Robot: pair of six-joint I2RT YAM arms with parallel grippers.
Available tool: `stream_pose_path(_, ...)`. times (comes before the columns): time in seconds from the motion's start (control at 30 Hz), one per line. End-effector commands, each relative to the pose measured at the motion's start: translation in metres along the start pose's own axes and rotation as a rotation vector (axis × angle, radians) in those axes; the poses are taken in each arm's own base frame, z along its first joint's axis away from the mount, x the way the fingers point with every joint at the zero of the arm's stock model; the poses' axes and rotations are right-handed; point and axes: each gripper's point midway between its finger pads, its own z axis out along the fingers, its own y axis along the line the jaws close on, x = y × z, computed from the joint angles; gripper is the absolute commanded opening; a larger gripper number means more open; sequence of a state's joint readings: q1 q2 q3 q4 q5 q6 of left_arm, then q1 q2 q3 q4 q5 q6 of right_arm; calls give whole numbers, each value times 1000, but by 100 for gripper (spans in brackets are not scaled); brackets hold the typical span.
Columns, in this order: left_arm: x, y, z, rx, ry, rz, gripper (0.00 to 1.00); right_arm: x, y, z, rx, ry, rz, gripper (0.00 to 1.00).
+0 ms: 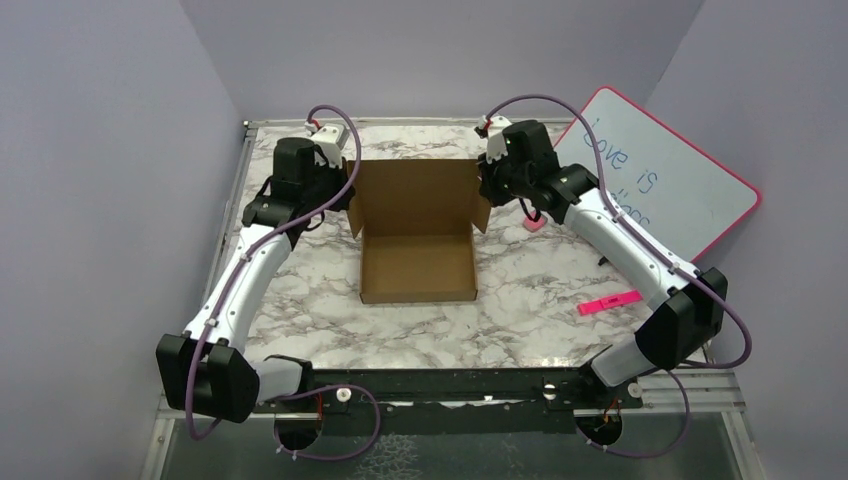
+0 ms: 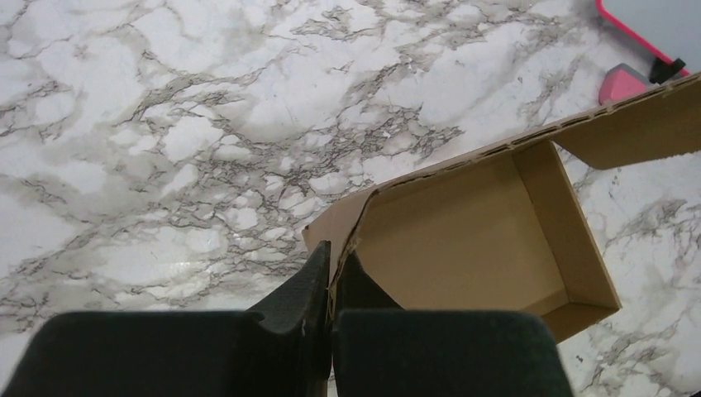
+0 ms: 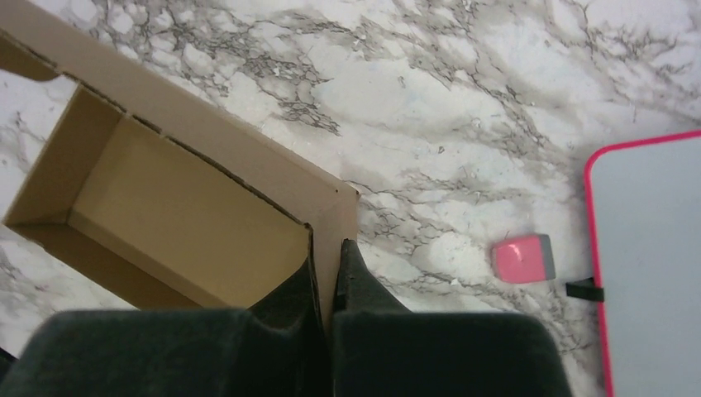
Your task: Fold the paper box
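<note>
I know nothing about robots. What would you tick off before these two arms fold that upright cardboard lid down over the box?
1. Left gripper pinches its corner of the lid: ok, shut on the cardboard edge.
2. Right gripper pinches the opposite corner: ok.
3. Tray of the paper box formed, walls standing: ok.
4. Nothing lying inside the tray: ok.
5. Pink marker and pink eraser out of the lid's path: ok, both lie off to the box's side.
6. Lid's side flaps angled to tuck inside the walls: cannot tell.
</note>
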State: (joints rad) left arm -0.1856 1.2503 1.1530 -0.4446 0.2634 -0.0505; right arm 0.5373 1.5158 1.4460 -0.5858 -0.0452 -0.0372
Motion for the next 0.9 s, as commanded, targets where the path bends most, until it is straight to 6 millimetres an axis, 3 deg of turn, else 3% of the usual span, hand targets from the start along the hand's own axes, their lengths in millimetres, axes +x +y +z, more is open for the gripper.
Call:
stream_pose_path(0.0,-13,-3,-1,-107,-64,-125,2,4,-1,0,111,38,193,1)
stream_pose_path(0.27,-17,-18,9,-142,-108,-195,5,-8,17,4,109,-10,366,1)
stream_pose_path(0.63,-21,-25,13,-135,-182,-273,6,-25,11,3,190,-64,508,1)
stream_pose_path(0.87,-31,-23,15,-151,-225,-288,8,-35,6,21,228,-90,514,2)
